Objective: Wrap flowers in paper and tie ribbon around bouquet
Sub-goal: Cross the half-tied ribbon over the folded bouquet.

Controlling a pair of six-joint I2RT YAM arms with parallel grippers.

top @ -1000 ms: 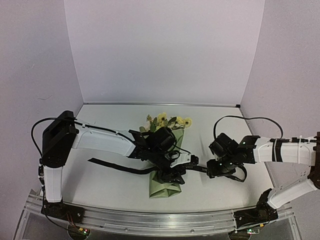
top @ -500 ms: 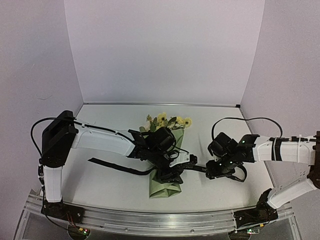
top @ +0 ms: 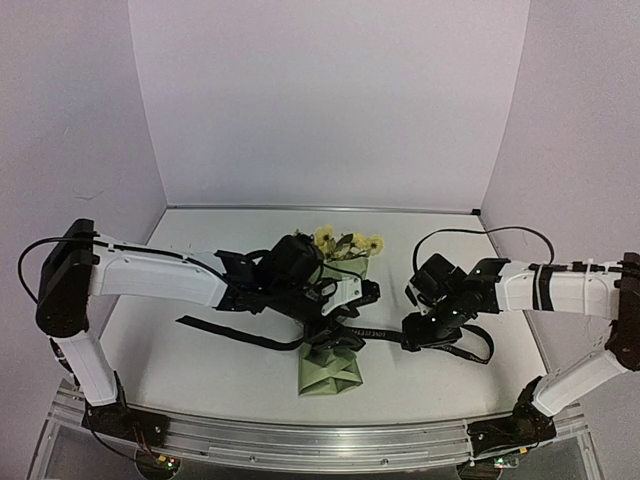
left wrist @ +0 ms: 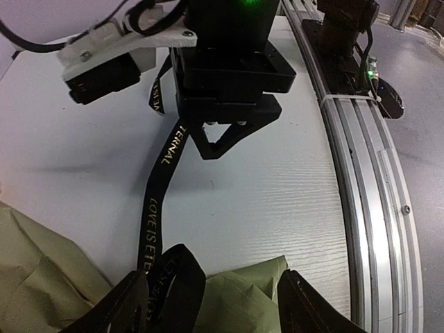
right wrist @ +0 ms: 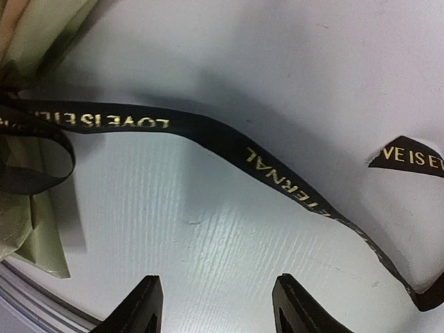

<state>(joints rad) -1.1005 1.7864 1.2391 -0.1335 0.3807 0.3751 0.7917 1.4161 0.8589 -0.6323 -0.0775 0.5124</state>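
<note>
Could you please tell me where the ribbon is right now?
Top view: the ribbon lies centrally, passing over the bouquet, ends trailing left and toward the right arm.

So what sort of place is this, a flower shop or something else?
Probably a robot test booth, not a shop: a left arm and right arm bolted to a metal rail along a white table, plain lilac walls around it, one bouquet and ribbon as props.
</note>
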